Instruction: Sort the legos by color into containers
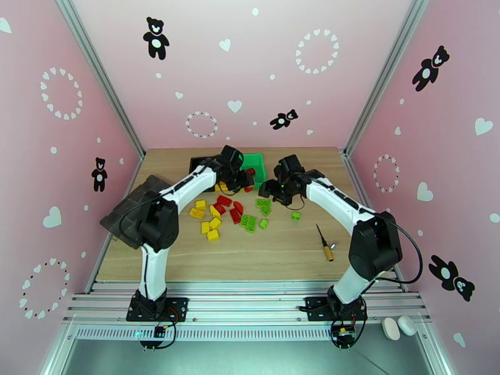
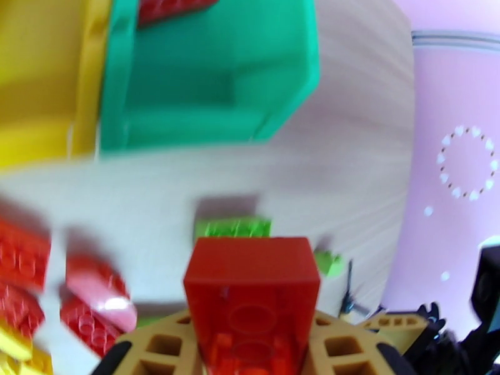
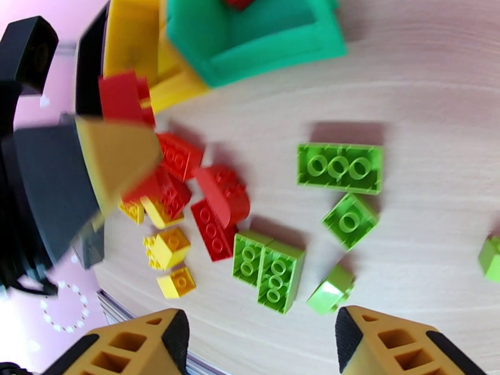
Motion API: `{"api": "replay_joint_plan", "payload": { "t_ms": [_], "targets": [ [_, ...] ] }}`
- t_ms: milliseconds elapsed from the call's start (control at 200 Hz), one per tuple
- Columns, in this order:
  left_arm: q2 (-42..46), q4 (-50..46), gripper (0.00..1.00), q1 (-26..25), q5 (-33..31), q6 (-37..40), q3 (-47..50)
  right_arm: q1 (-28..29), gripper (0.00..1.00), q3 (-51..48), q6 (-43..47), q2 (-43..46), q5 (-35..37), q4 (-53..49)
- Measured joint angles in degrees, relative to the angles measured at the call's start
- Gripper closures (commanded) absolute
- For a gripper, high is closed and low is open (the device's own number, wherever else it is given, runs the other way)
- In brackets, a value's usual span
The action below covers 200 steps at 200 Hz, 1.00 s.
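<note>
Many legos (image 1: 232,212) are lying loose on the table (image 1: 281,257) in the top view, red, yellow and green, just in front of the green bin (image 1: 257,161) and the black bin (image 1: 199,162). I am seeing the left gripper (image 1: 242,177) hanging near the green bin, and the right gripper (image 1: 270,187) over the green bricks (image 1: 250,221). A screwdriver (image 1: 325,243) is resting well apart on the right.

In the left wrist view, the left gripper (image 2: 251,345) is pinching a red brick (image 2: 250,276) between its fingers. The green bin (image 2: 212,95) is lying beyond, touching the yellow bin (image 2: 44,76) (one red piece (image 2: 175,4) is already sitting inside the green one).

In the right wrist view, the right gripper (image 3: 257,342) is standing spread with nothing between its fingers, above the green bricks (image 3: 339,168).
</note>
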<state>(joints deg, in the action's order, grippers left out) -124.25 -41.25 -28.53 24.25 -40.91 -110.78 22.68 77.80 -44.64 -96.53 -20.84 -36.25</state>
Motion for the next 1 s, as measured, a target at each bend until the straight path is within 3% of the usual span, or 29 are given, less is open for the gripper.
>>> {"api": "replay_joint_plan", "payload": {
  "t_ms": [140,325,470,656,1001],
  "targets": [
    [-8.8,-3.3,0.58,1.2,1.4,1.0,-14.7,-1.5,0.31,0.3,0.0,0.0,-0.7,0.0],
    [-18.1,-6.5,0.23,2.3,3.9,0.9,-30.4,-2.1,0.27,0.8,0.3,0.0,-0.8,-0.1],
    [-20.7,-7.7,0.19,2.8,5.4,0.4,-34.4,-2.1,0.27,1.3,0.5,0.0,-0.8,-0.5],
    [-19.1,-7.8,0.21,2.8,5.4,0.9,-31.5,-2.1,0.31,1.9,0.9,0.0,-0.6,-1.3],
    [4.0,-8.4,0.3,2.5,-5.3,3.4,-2.0,-1.0,0.36,1.9,1.7,0.0,0.9,-4.2]
  ]
}}
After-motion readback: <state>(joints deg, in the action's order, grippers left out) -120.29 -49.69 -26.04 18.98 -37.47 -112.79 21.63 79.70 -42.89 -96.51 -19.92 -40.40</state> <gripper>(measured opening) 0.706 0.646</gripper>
